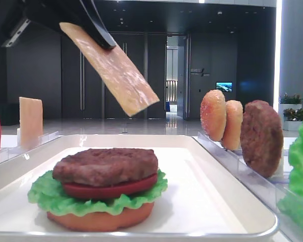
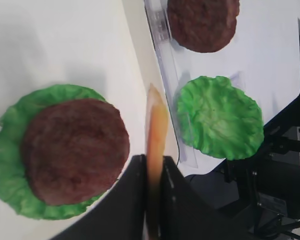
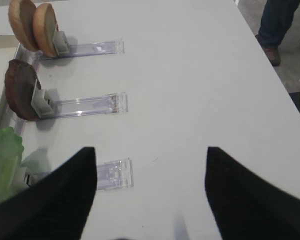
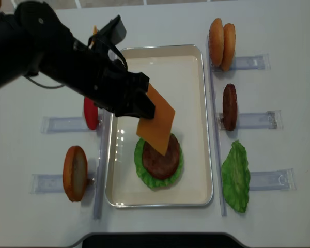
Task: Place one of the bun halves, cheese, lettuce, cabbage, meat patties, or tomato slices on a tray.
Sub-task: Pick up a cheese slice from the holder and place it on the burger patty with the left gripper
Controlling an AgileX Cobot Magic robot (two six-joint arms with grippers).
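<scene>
Your left gripper [image 4: 139, 106] is clamped on the cheese [image 4: 156, 120]; level it over the patty [image 4: 160, 157], lower gently; then let go.

This is looking like a demonstration or lab space inside a large office-style lobby, not a kitchen. A plain white table [image 4: 279, 20] is standing in an open hall; far behind it dark wall panels [image 1: 45, 65] and a doorway [image 1: 174, 75] are showing, with a small lit screen [image 1: 223, 86] glowing at far right and potted plants [image 1: 292, 103] sitting beside it. Toy food is standing in clear plastic racks [image 3: 87, 104]. A person's legs [image 3: 277, 25] are standing at the table's far right edge.
</scene>
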